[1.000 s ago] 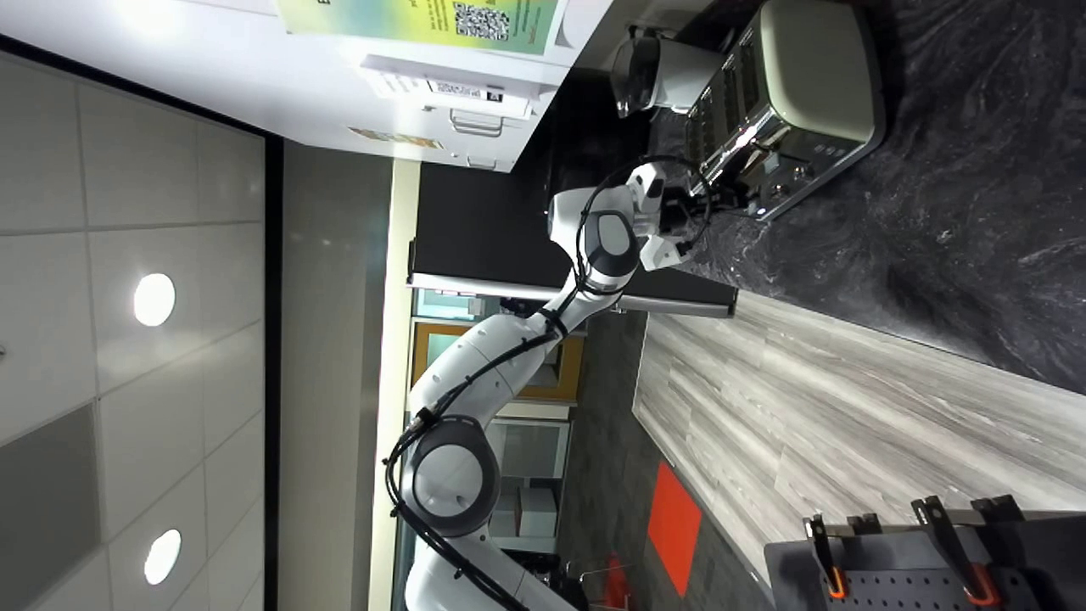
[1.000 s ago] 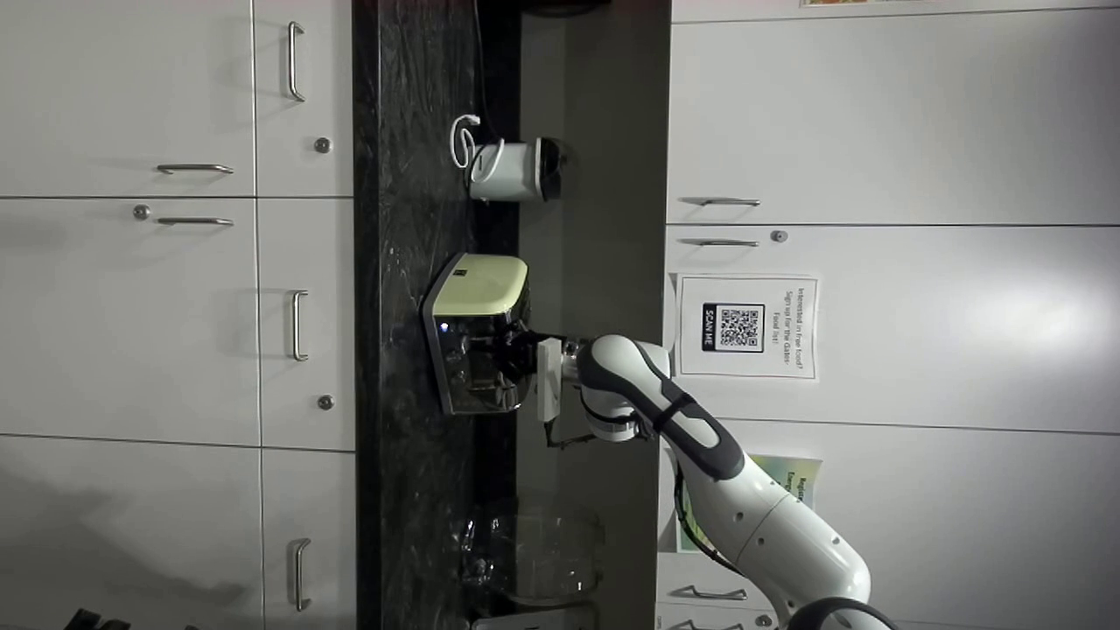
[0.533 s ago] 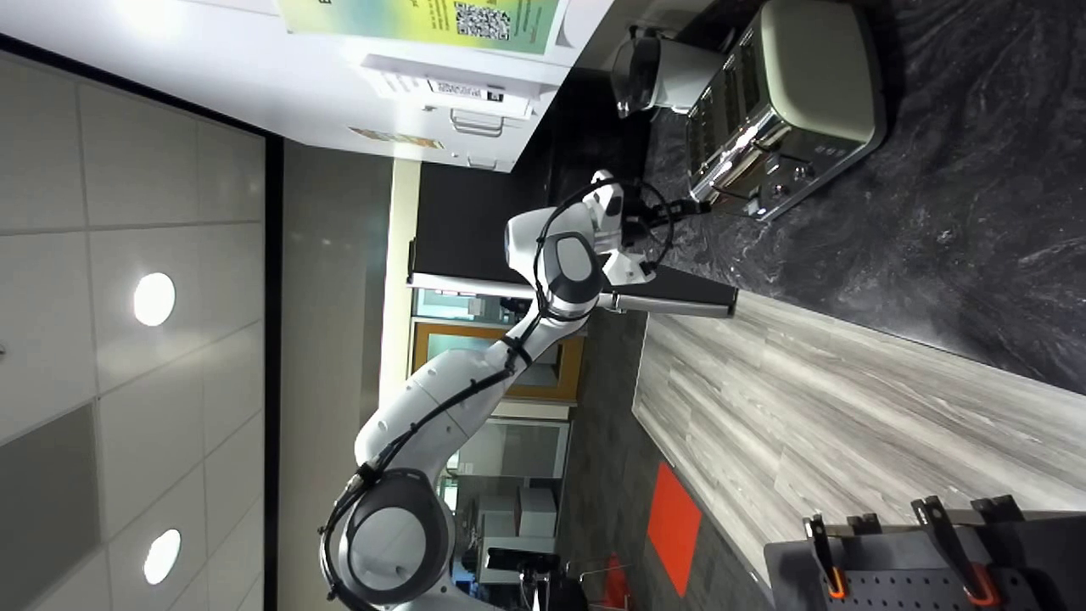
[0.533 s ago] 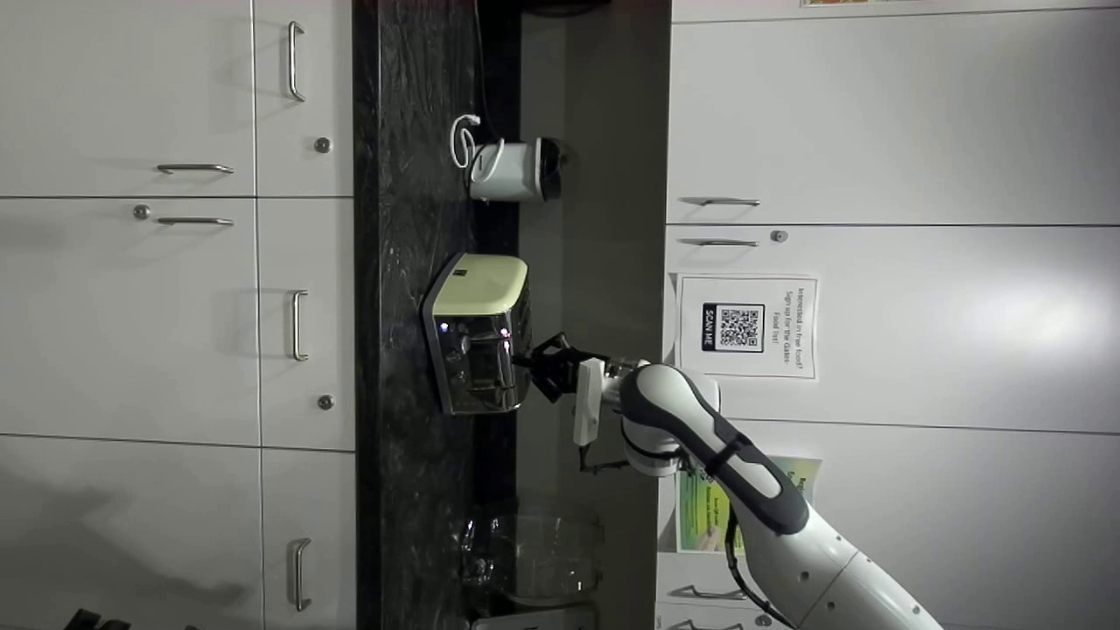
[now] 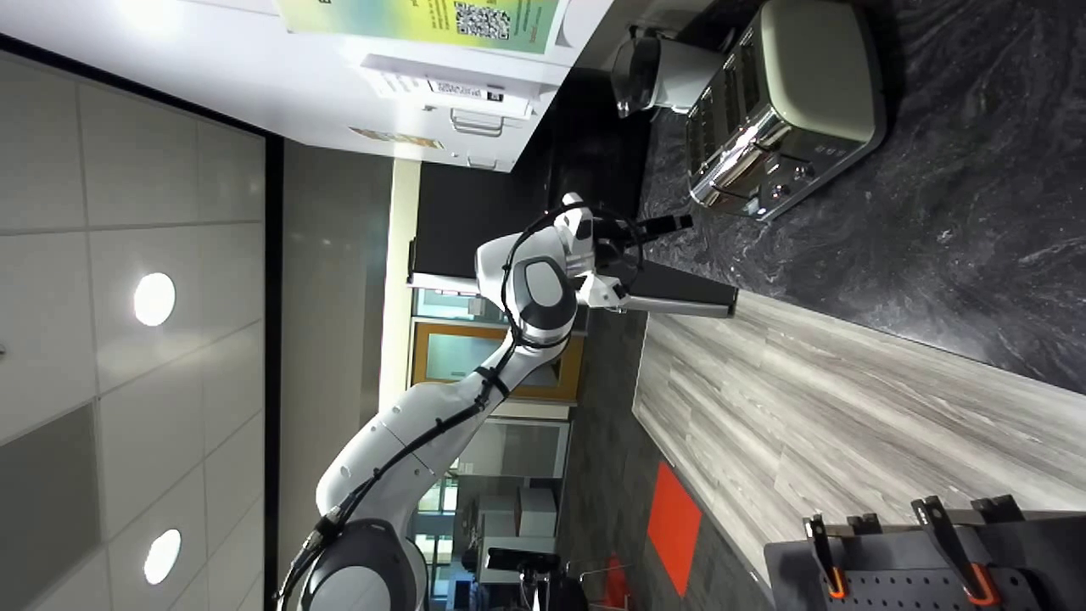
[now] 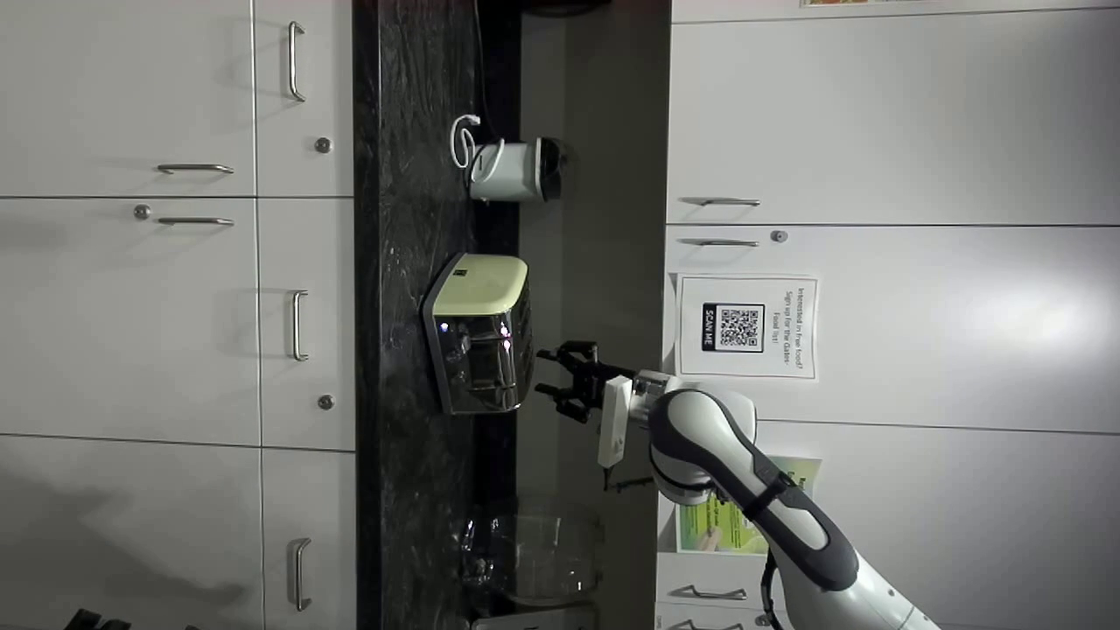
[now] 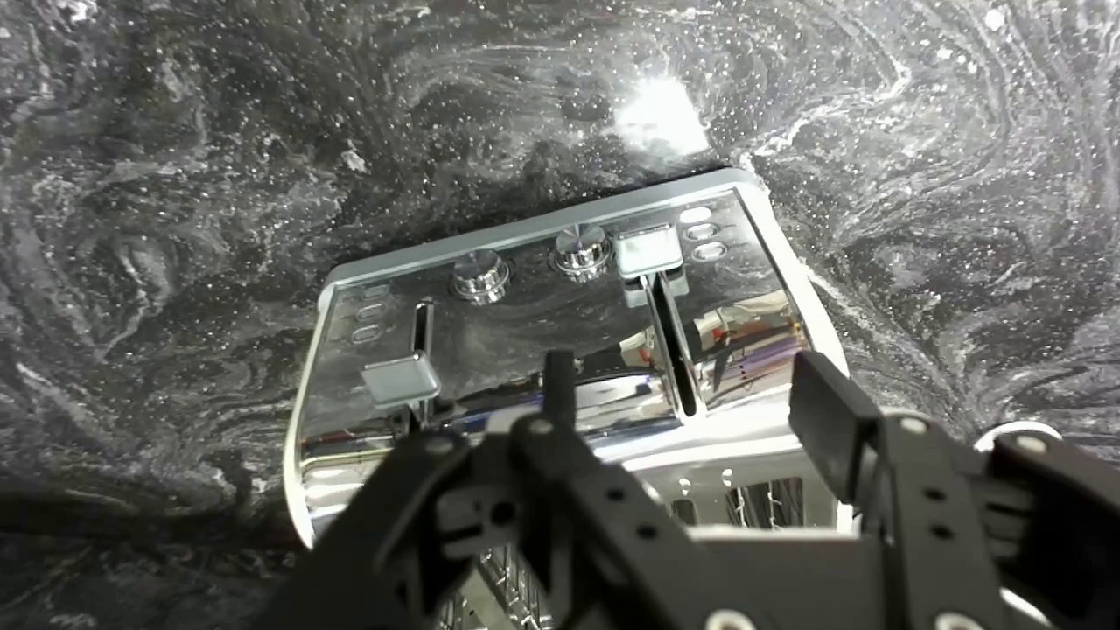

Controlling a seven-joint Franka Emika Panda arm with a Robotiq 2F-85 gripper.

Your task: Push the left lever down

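1. In an exterior view, the pincer (image 6: 543,371) has just pulled away from the two-lever toaster (image 6: 477,341) and let its fingers (image 6: 550,355) part; a moment ago they were together, tips at or near it. Now they grasp nothing and stand clear.
2. In an exterior view, the arm (image 5: 386,458) has lifted farther above the counter (image 5: 933,255), where the toaster sits unmoved. The fingers overlap here, hiding their spread.
3. In the wrist view, the toaster's base is uppermost. The left lever (image 7: 647,252), judged as one faces the toaster, lies at the base end of its slot (image 7: 672,346), untouched: the push looks done, the lever probably latched. The right lever (image 7: 402,381) is up. The pincer is widely parted and empty.
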